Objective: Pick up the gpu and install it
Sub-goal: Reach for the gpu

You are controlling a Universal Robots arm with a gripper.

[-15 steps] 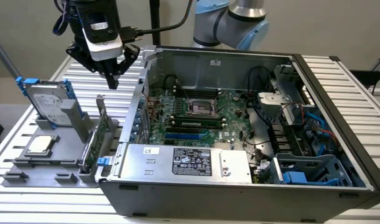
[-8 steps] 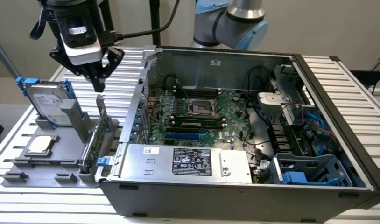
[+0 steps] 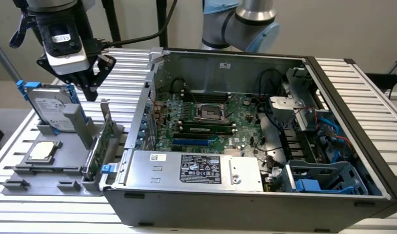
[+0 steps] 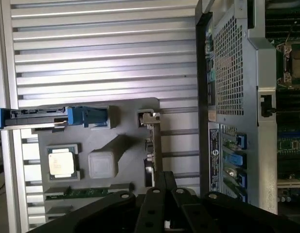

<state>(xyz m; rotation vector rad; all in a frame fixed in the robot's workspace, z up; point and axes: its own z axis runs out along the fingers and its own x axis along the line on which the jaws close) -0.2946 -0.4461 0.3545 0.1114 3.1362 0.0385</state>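
Robotics lab bench: open computer case [image 3: 250,207] on slatted aluminium table [image 3: 367,83].

On the table [image 3: 52,217], the holder tray [image 3: 29,179] sits at the exterior view's left, with the computer case [image 3: 250,207] just beside it on the right. In the tray, the hard drive [image 3: 50,105] is at the back, the chip [image 3: 42,151] in front, and the gpu [image 3: 101,146] on edge along the case side. The gripper [image 3: 89,95] hangs above the tray's back.
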